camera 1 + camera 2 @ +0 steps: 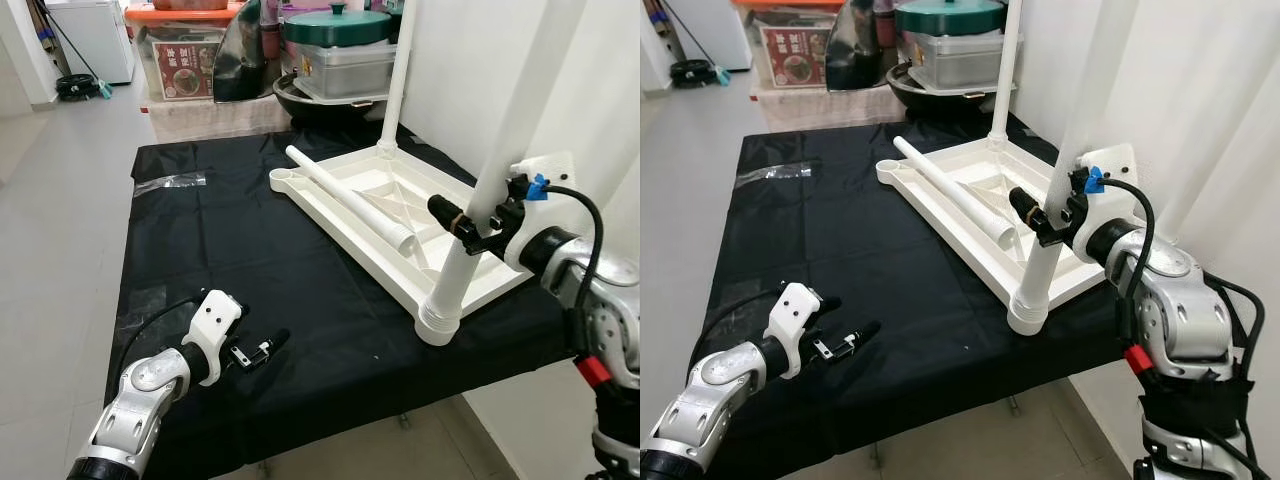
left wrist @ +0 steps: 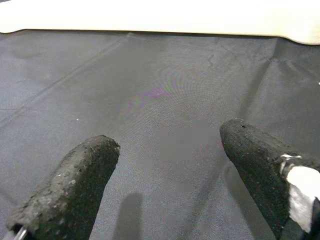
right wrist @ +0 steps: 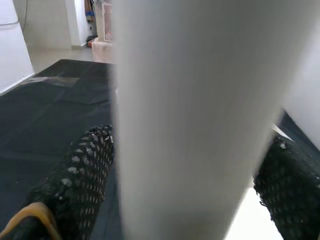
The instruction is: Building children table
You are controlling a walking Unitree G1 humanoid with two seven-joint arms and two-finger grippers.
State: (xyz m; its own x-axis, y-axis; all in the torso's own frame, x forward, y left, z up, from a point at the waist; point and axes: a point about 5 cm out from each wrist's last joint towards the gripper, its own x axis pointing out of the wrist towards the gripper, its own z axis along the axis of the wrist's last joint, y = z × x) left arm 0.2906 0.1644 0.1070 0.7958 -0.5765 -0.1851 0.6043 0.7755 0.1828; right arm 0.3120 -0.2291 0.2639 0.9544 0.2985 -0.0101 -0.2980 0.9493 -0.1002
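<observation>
The left gripper (image 1: 262, 350) hovered low over the black-covered table (image 1: 230, 240) near its front left corner, its two fingers (image 2: 75, 185) apart and holding nothing. Near the left edge lay a scrap of clear plastic wrapping (image 1: 168, 181). Toward the right half of the table the white tabletop (image 1: 400, 215) lay upside down, with one loose leg (image 1: 350, 200) resting across its underside and another leg (image 1: 397, 75) standing upright at its far corner. At its near corner, close to the table's front right edge, a third leg (image 1: 480, 210) stood in its socket, and the right gripper (image 1: 462, 222) had its fingers clamped around that leg, one either side.

The step in hand looked to be seating this near leg; the next move probably called for pressing or twisting it home, then freeing the grip to fetch the loose leg.

On a cloth-covered stand beyond the far edge stood storage boxes (image 1: 180, 55) and a lidded tub (image 1: 345, 70) topped by a green pot lid (image 1: 337, 25); their contents could not be made out.
</observation>
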